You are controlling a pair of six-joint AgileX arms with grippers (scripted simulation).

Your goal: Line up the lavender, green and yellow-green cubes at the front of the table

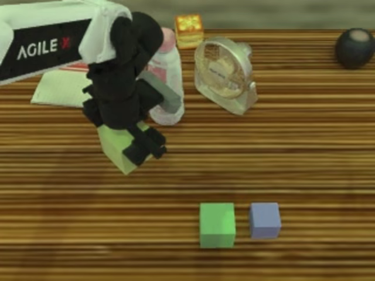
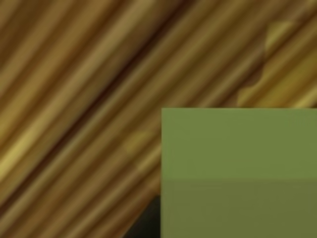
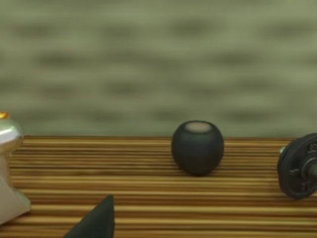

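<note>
The yellow-green cube (image 1: 120,153) is left of centre on the striped table (image 1: 304,146), turned at an angle. My left gripper (image 1: 136,140) comes down on it from above and is shut on it. In the left wrist view the yellow-green cube (image 2: 237,173) fills the space at the jaws, with one dark finger (image 2: 143,225) flush against its side. The green cube (image 1: 217,224) and the smaller lavender cube (image 1: 265,220) stand side by side near the front edge, a small gap between them. My right gripper (image 3: 101,220) is out of the top view.
Behind the left arm stand a pink-and-white bottle (image 1: 167,76) and a small fan (image 1: 225,73). An orange patterned cube (image 1: 189,29) is at the back, a pale flat pad (image 1: 58,91) at the back left, a dark ball (image 1: 354,47) at the back right, beside a dumbbell (image 3: 299,166).
</note>
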